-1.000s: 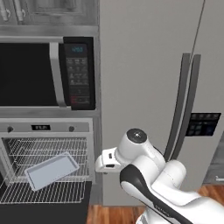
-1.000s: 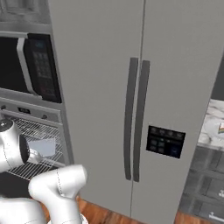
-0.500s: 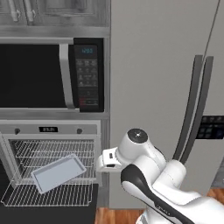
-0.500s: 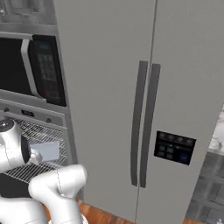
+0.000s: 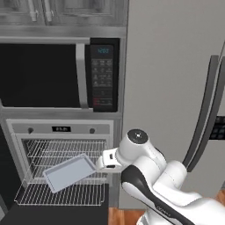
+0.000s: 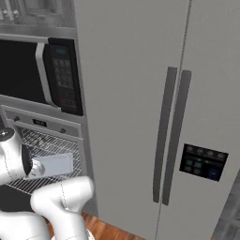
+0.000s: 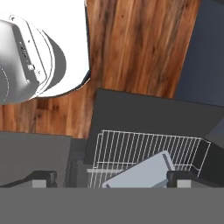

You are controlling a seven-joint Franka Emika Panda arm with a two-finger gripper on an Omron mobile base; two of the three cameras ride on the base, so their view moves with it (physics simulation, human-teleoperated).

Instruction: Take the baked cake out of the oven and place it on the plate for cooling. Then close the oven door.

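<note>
Fridge: grey two-door refrigerator (image 6: 140, 93), dark bar handles (image 6: 168, 136), black control panel (image 6: 203, 162) | Microwave (image 5: 57, 74): black, built-in | Upper cabinets (image 5: 61, 11): grey wood | Floor (image 7: 140, 43): brown wood planks

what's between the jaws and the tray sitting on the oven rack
Nothing visible. The oven door is down, and the grey tray lies tilted on the pulled-out wire rack. The open gripper looks straight at it.

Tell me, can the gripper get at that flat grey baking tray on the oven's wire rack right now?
Probably yes. The oven door hangs open, the grey tray lies uncovered on the pulled-out wire rack, and the open gripper points at it with nothing between.
</note>
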